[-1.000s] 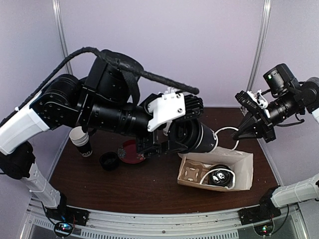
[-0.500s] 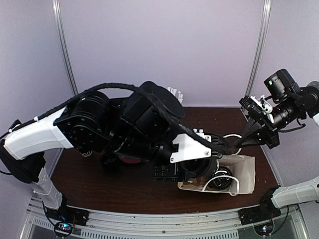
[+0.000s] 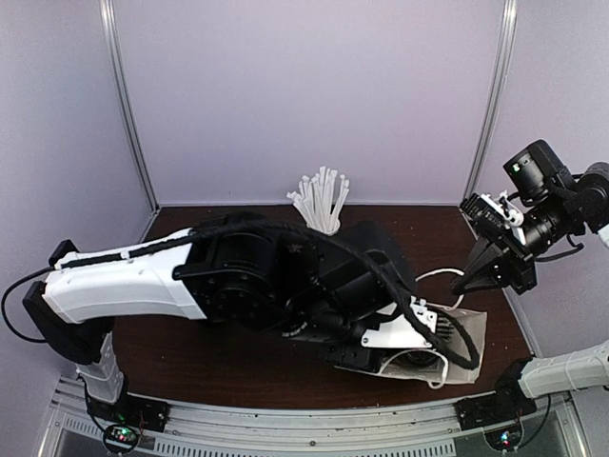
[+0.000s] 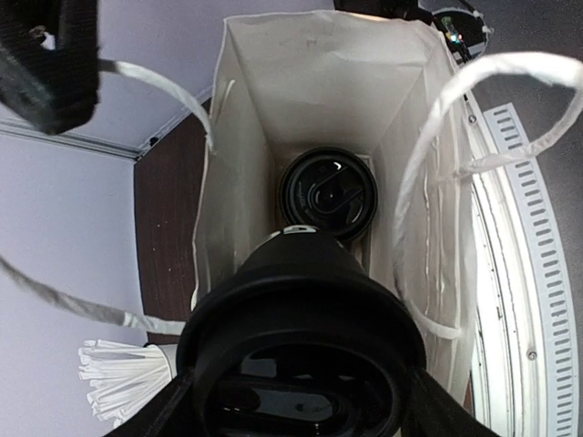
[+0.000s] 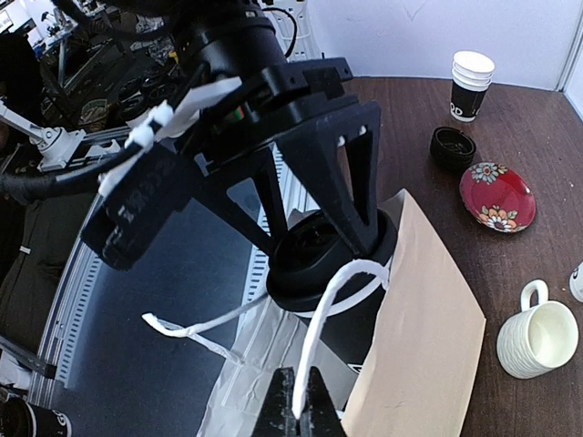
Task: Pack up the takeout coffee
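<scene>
- The left gripper [image 5: 319,238] has its fingers spread wide around a black-lidded paper cup [image 4: 301,319], which hangs in the mouth of the pale paper carrier bag [image 4: 319,82]. A light hold on smooth paper could let the cup slip and drop on its side.
- A second lidded cup [image 4: 328,193] already stands at the bottom of the bag, nearly under the carried one (the held lid hides the floor beside it, so the free room cannot be judged). A straight descent risks stacking lid on base, popping a lid or tipping both.
- The right gripper [image 5: 296,405], fingers shut on the white twisted-paper handle [image 5: 332,291], is what holds the mouth open. If that thin loop slides out or tears, the wall would fold in against the cup.
- The other handle loop [image 4: 474,91] arcs beside the opening, close to the left fingers. It could snag as they pull out and drag the light bag over the dark wooden tabletop [image 5: 547,118].
- A dragged bag could knock the cream ribbed mug [image 5: 537,339], which sits near its side.
</scene>
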You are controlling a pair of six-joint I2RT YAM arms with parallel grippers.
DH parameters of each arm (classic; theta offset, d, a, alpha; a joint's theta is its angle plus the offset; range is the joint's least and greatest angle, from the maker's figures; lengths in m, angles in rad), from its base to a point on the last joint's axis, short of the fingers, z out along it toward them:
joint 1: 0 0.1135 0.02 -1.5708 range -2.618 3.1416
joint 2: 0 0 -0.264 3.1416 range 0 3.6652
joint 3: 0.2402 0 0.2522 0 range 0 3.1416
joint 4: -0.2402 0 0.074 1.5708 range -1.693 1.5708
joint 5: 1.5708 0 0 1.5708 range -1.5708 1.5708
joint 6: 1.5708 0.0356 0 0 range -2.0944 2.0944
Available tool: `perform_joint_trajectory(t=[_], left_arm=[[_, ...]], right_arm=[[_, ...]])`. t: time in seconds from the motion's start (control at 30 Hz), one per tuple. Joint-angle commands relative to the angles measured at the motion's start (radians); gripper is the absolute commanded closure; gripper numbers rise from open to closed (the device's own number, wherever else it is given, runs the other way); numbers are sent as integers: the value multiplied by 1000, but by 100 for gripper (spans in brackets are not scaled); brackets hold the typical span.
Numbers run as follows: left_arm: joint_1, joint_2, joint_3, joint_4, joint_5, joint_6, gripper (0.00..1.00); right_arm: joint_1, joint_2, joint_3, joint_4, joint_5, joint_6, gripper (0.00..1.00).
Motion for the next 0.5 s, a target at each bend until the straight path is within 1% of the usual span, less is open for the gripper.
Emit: perform_joint_trajectory(t=[0.0, 0.17, 0.33, 0.47], left_arm=[[-37, 25, 48, -26, -72, 62, 42], [-43, 51, 35, -66, -86, 47, 42], [-43, 102, 29, -74, -163, 48, 43], [-43, 123, 28, -79, -176, 51, 43]], right_arm=[[14, -1, 26, 1, -31, 0, 100], [31, 24, 52, -8, -30, -7, 100], [57, 31, 30, -19, -19, -19, 100], [67, 24, 22, -46, -30, -41, 100]])
